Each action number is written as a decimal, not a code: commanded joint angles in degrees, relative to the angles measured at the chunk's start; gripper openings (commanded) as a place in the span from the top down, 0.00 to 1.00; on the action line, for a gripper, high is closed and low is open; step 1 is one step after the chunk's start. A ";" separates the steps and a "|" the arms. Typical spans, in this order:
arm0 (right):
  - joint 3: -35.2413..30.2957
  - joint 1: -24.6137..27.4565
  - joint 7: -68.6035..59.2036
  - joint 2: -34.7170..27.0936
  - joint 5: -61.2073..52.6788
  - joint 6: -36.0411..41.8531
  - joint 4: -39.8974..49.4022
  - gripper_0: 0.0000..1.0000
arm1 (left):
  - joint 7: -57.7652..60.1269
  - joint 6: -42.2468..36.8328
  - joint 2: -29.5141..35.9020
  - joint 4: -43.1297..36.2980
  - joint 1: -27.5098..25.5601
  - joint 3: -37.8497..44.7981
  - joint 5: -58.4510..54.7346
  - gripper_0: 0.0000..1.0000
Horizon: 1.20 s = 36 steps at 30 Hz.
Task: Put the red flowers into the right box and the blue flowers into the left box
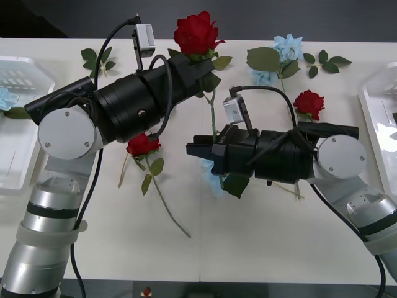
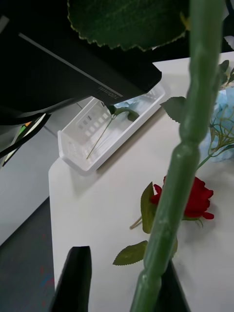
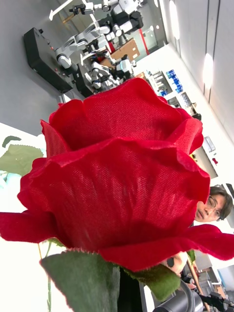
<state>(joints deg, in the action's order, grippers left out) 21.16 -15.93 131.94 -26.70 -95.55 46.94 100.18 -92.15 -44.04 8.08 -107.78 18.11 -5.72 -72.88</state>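
My left gripper (image 1: 206, 67) is raised over the table's far middle, shut on a red flower's stem just below its bloom (image 1: 195, 32) (image 3: 122, 185). The long green stem (image 1: 214, 118) (image 2: 180, 161) hangs down to my right gripper (image 1: 195, 149) (image 2: 122, 265), which is open with the stem between its black fingers (image 2: 74, 280). Two more red flowers lie on the table, one (image 1: 142, 144) (image 2: 197, 197) under the left arm and one (image 1: 309, 102) beside the right arm. Blue flowers (image 1: 214, 184) lie at the far right (image 1: 287, 48) and under the right gripper. The left box (image 1: 18, 146) (image 2: 78, 146) holds a blue flower (image 1: 5, 98) (image 2: 127, 105). The right box (image 1: 377, 105) stands at the right edge.
Loose green leaf sprigs lie at the table's far left (image 1: 96, 59) and far right (image 1: 325, 63). The near edge of the white table (image 1: 260, 248) is bare. The left arm's black forearm (image 2: 73, 63) hangs close above the right wrist camera.
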 commanded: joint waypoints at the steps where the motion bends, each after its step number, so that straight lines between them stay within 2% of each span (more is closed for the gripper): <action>1: -0.60 -0.68 1.57 -0.19 0.01 -0.27 1.16 1.00 | 2.86 0.18 0.97 -1.47 0.96 0.09 0.11 1.00; 8: -0.60 -0.68 1.74 -0.37 0.01 -0.71 1.16 1.00 | 2.86 0.27 2.38 -1.47 0.96 0.00 -0.33 0.98; 9: -0.60 -0.68 1.74 -0.46 0.01 -0.80 1.16 1.00 | 2.86 0.36 2.99 -1.47 0.96 0.00 -0.50 0.86; 11: -0.60 -0.68 1.74 -0.46 0.01 -1.06 1.16 1.00 | 2.86 0.89 4.57 -1.47 0.87 0.09 -0.94 0.54; 13: -0.60 -0.68 1.74 -0.54 0.01 -1.32 1.16 1.00 | 2.68 1.06 6.51 -1.47 0.43 0.36 -2.70 0.32; 16: -0.51 -0.68 1.74 -0.90 0.10 -1.50 1.16 1.00 | 2.33 0.97 10.11 -1.47 -0.88 0.53 -6.74 0.19; 21: -0.51 -1.30 1.30 -3.71 0.01 -1.50 1.24 1.00 | -1.28 0.97 18.11 -1.47 -3.87 0.79 -17.03 0.14; 26: 1.34 -3.84 -2.39 -12.50 0.10 -2.20 1.16 1.00 | -6.20 0.27 28.48 -1.47 -6.69 0.97 -21.60 0.13; 27: 2.13 -4.81 -4.41 -16.45 0.01 -2.29 1.16 1.00 | -7.16 -0.52 31.55 -1.29 -7.04 1.06 -21.42 0.13; 31: 4.50 -7.01 -10.82 -27.88 0.37 -3.78 0.10 1.00 | -7.87 -5.53 36.83 1.26 -6.33 2.64 -20.10 0.12; 36: 5.56 -7.80 -16.10 -40.97 -1.13 -3.96 -4.29 1.00 | -8.83 -19.42 36.12 9.43 -0.36 8.09 -14.57 0.12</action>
<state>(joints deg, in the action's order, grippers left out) 28.12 -23.21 117.30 -63.36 -95.57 43.06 97.81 -99.82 -58.38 45.63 -102.10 12.59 -1.32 -89.56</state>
